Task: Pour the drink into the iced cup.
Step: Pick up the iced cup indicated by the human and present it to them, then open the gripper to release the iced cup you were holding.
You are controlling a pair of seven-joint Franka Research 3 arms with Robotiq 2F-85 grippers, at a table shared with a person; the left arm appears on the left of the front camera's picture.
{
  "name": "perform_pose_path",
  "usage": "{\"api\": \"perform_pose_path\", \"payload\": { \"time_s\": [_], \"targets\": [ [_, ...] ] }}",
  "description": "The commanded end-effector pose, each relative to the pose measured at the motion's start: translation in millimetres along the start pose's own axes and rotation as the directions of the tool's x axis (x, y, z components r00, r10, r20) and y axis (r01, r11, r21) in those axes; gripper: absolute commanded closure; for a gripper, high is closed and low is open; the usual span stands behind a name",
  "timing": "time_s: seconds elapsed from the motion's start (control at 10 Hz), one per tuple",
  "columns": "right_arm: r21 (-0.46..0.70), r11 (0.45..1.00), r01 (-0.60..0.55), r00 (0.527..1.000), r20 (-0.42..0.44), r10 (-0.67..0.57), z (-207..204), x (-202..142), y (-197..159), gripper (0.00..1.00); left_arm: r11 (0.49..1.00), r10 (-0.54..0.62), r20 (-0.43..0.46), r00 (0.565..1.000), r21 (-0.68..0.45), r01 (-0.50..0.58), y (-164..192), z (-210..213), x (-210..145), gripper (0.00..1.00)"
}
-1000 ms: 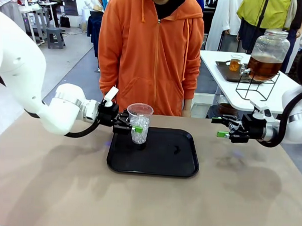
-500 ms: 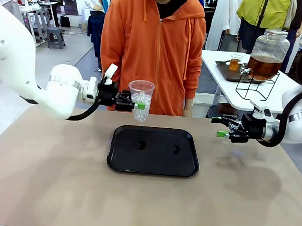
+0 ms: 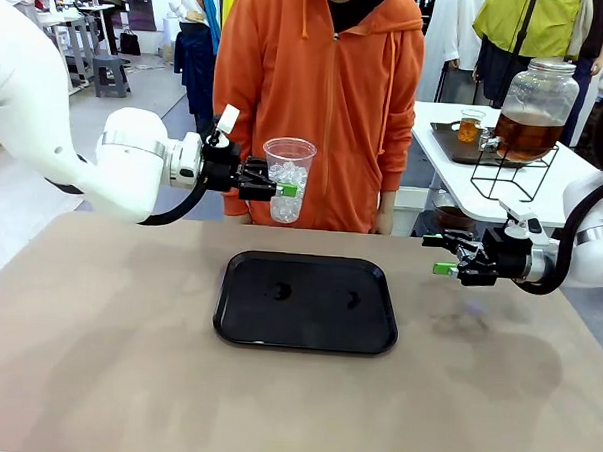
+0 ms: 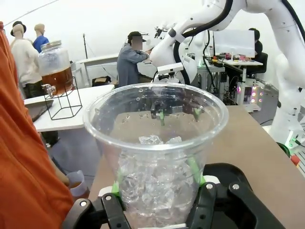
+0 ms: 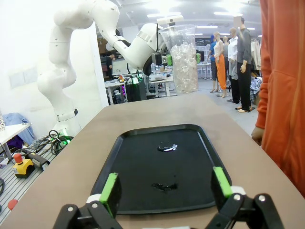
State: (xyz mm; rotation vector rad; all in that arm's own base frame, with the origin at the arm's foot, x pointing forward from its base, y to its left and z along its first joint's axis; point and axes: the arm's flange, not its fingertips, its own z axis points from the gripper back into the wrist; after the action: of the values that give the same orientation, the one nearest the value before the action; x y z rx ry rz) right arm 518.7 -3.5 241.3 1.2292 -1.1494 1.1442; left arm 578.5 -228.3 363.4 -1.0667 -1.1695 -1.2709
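Note:
The iced cup [image 3: 286, 180], a clear plastic cup about half full of ice, hangs upright in the air above the far edge of the black tray [image 3: 307, 331], close in front of the person's orange hoodie. My left gripper [image 3: 283, 188] is shut on the cup from the side. In the left wrist view its green pads [image 4: 195, 171] press on the lower wall of the cup [image 4: 155, 157]. My right gripper [image 3: 442, 254] hovers open and holds nothing at the table's right, pointing at the tray [image 5: 138, 162]. The drink [image 3: 529, 134] shows amber in a glass dispenser jar on the white side table.
Two small wet spots [image 3: 282, 290] lie on the tray. A small glass of amber liquid [image 3: 471, 126] stands on a dark tray beside the dispenser's wire stand [image 3: 509, 175]. The person stands at the far edge of the brown table [image 3: 125, 378].
My left gripper has lifted the iced cup off the tray, up and slightly toward the person. The right arm has not moved.

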Motion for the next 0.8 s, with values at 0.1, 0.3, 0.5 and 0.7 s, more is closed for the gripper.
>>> {"api": "perform_pose_path", "payload": {
  "time_s": [0.1, 0.3, 0.5, 0.7],
  "targets": [
    [-0.002, 1.0, -0.006, 1.0, 0.005, 0.006, -0.6, 2.7, -0.6, 0.0, 1.0, 0.006, -0.002, 1.0, -0.004, -0.006, -2.2, 0.2, -3.3, 0.39],
    [-0.002, 1.0, -0.006, 1.0, 0.005, 0.006, -0.6, 2.7, -0.6, 0.0, 1.0, 0.006, -0.002, 1.0, -0.004, -0.006, -2.2, 0.2, -3.3, 0.39],
    [-0.002, 1.0, -0.006, 1.0, 0.005, 0.006, -0.6, 2.7, -0.6, 0.0, 1.0, 0.006, -0.002, 1.0, -0.004, -0.006, -2.2, 0.2, -3.3, 0.39],
    [-0.002, 1.0, -0.006, 1.0, 0.005, 0.006, -0.6, 2.7, -0.6, 0.0, 1.0, 0.006, -0.002, 1.0, -0.004, -0.006, -2.2, 0.2, -3.3, 0.39]
  ]
}}
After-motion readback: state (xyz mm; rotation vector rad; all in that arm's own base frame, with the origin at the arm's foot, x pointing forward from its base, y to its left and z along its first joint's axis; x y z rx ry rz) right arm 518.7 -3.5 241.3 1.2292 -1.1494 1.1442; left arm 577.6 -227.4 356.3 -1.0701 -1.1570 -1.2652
